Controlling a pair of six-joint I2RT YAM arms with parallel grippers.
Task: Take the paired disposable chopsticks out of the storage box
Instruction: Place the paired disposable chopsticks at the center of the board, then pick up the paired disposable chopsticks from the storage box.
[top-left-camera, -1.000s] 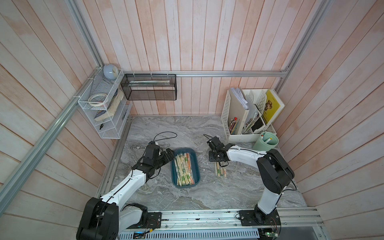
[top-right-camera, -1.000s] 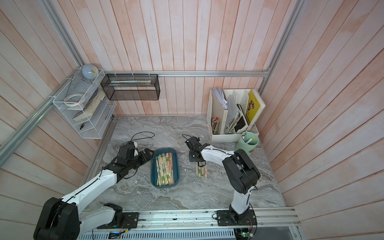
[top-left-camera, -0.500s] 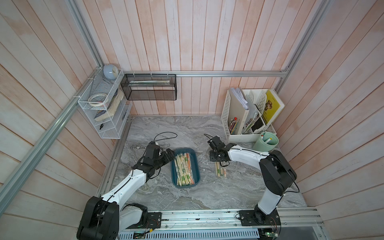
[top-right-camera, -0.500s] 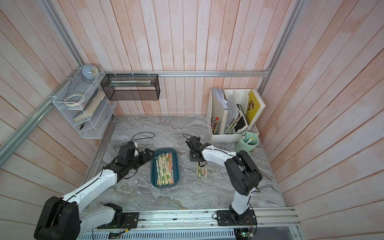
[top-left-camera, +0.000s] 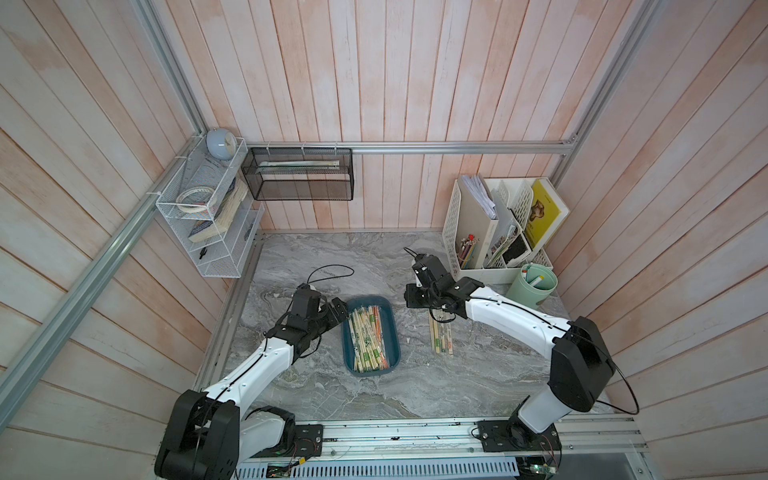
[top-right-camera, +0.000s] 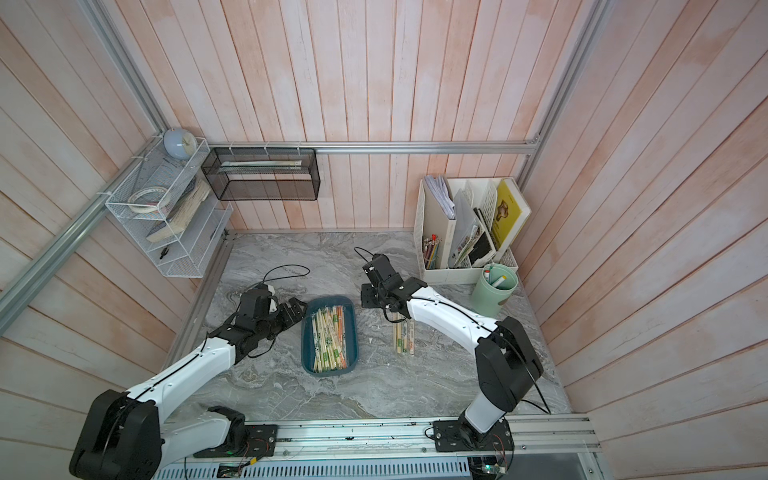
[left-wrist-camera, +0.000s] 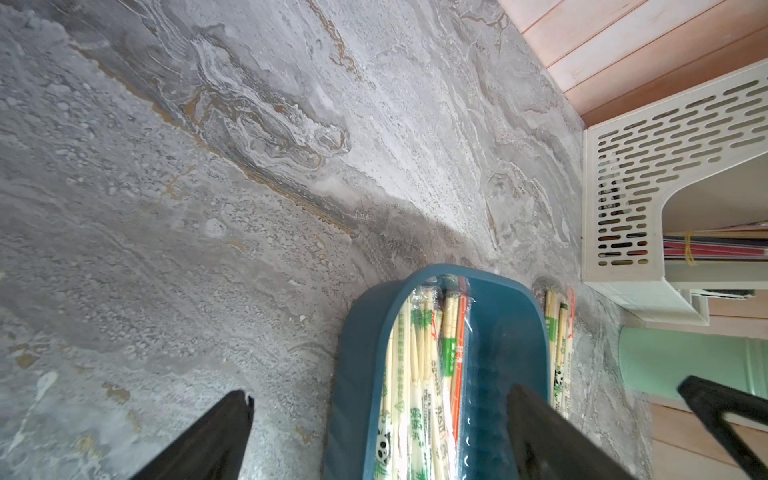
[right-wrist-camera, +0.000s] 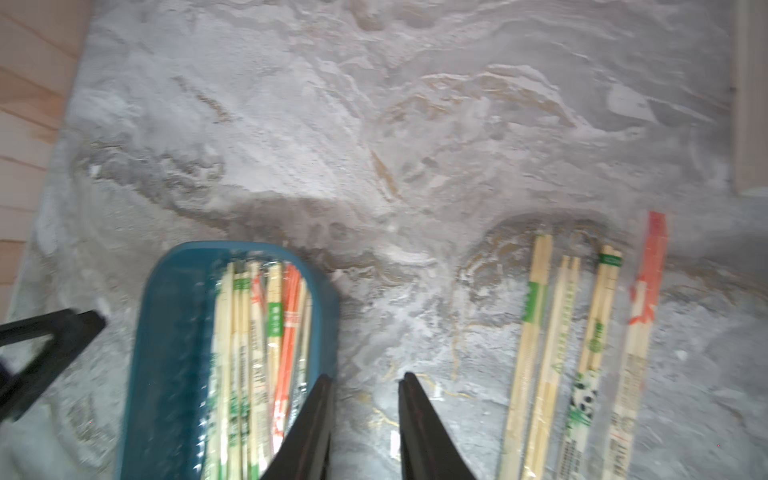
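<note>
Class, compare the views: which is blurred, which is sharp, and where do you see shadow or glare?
Right wrist view: blurred throughout, smearing the print on the paired disposable chopsticks beside the storage box. Left wrist view: sharp, with glints on the clear sleeves in the box and a soft shadow on the marble table beyond it. Both top views: sharp and evenly lit.

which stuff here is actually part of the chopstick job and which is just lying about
Part of the job:
storage box
chopsticks inside it
chopsticks laid beside it
left gripper
right gripper

Just lying about:
white file organiser
green cup
black mesh basket
wire shelf
clock
</note>
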